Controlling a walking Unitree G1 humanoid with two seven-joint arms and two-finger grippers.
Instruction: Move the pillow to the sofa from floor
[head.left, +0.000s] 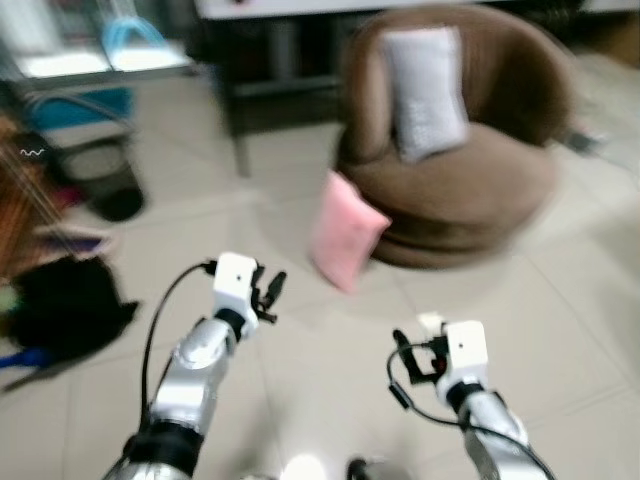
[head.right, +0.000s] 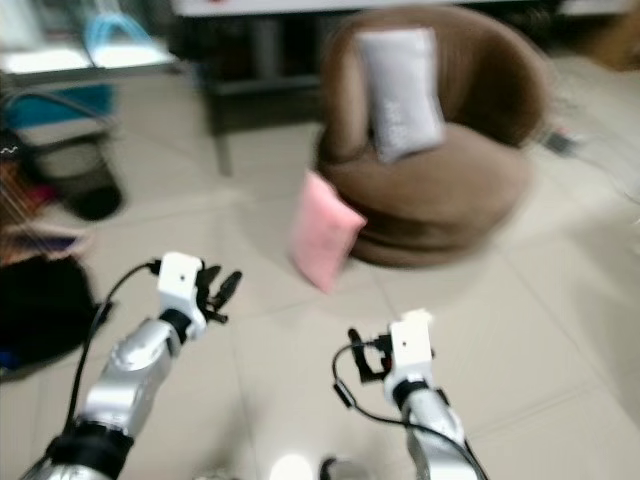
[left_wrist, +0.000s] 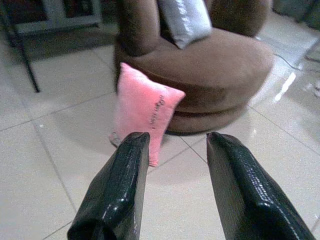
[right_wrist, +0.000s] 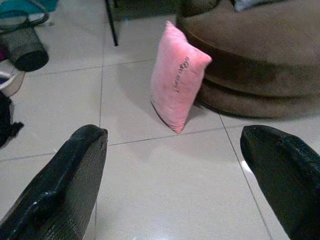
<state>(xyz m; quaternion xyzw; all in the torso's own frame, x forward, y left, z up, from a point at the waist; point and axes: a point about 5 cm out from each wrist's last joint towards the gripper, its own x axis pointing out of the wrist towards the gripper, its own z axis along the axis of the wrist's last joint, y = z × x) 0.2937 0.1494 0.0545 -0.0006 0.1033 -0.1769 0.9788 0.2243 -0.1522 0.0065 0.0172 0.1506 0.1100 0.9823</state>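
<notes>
Pillow, pink plush rectangle (head.left: 345, 229), standing upright against round brown sofa (head.left: 470, 180) | lying ahead between both tools | left tool (left_wrist: 172, 150) slightly nearer | left and right tool (right_wrist: 172, 165) gaping open, holding nothing

Glossy pale floor tiles (right_wrist: 165, 190) reflect light, a dark-legged table (head.left: 240, 90) behind, black bag (head.left: 65, 300) lying left.

Pillow (head.left: 343, 230) apparently leans against sofa (head.left: 470, 190), left.

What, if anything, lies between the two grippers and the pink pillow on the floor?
Nothing visible: bare tiled floor separates the left gripper and right gripper from the pink pillow, which leans against the brown sofa.
</notes>
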